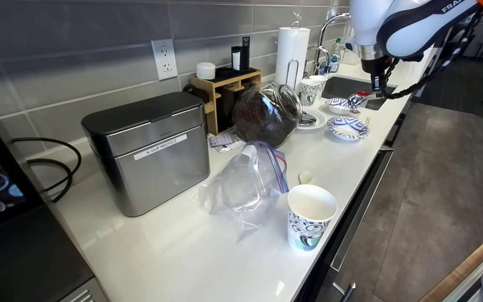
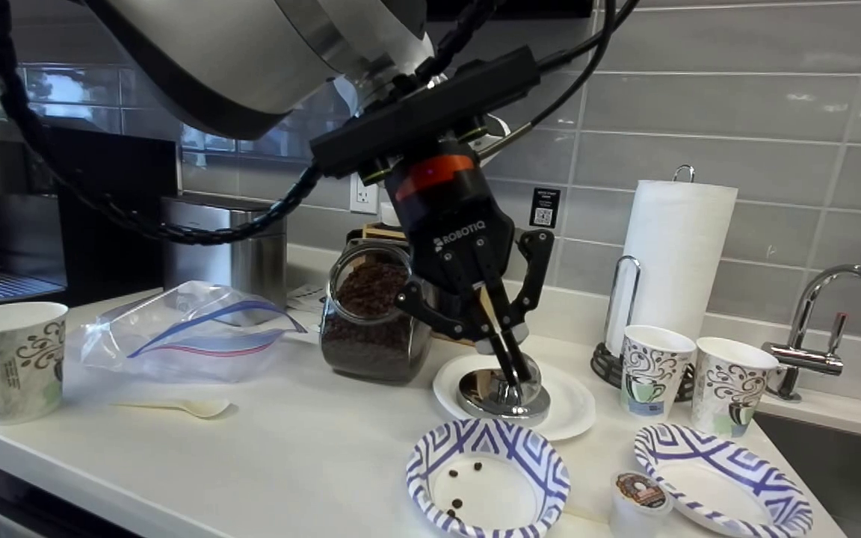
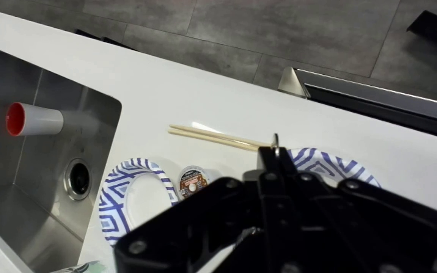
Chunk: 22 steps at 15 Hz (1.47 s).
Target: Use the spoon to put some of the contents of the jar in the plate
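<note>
A glass jar (image 1: 264, 115) of dark brown contents lies tilted, its open mouth toward the sink side; it also shows in an exterior view (image 2: 367, 344). A blue-and-white patterned plate (image 2: 430, 456) holds several dark bits. My gripper (image 2: 519, 370) is above the counter near this plate, its fingers closed together; it shows in an exterior view (image 1: 376, 86) and the wrist view (image 3: 275, 149). A shiny silvery spoon (image 1: 356, 100) is held at the fingertips, seen as a thin sliver (image 3: 275, 139) in the wrist view. A pale spoon (image 2: 206, 407) lies on the counter.
A chrome lid (image 2: 505, 411) sits on a white plate (image 2: 576, 407). Another patterned plate (image 2: 726, 486), a small pod cup (image 2: 640, 497), chopsticks (image 3: 214, 136) and paper cups (image 2: 655, 366) stand nearer the sink (image 3: 101, 117). A transparent bag (image 1: 241, 180) and a paper cup (image 1: 310, 218) are farther along.
</note>
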Tool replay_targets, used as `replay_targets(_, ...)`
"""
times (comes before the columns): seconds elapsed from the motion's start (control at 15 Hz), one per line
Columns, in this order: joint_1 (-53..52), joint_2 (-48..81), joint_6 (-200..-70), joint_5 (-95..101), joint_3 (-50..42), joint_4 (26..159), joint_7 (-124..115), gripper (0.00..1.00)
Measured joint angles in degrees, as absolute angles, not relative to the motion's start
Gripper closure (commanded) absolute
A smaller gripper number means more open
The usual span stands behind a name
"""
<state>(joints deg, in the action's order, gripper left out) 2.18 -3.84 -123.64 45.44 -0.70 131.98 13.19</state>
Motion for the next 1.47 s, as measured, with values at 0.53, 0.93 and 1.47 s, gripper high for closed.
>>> replay_targets(0.53, 3.5, -4.7, -123.6, 14.8, -6.7, 127.8, 37.5, 0.99)
replay_targets(0.93, 4.2, -3.1, -115.6, -6.2, -9.1, 121.8, 54.6, 0.99)
replay_targets(1.47, 5.0, 4.7, -95.2, -23.5, -8.7, 108.7, 65.9, 0.97)
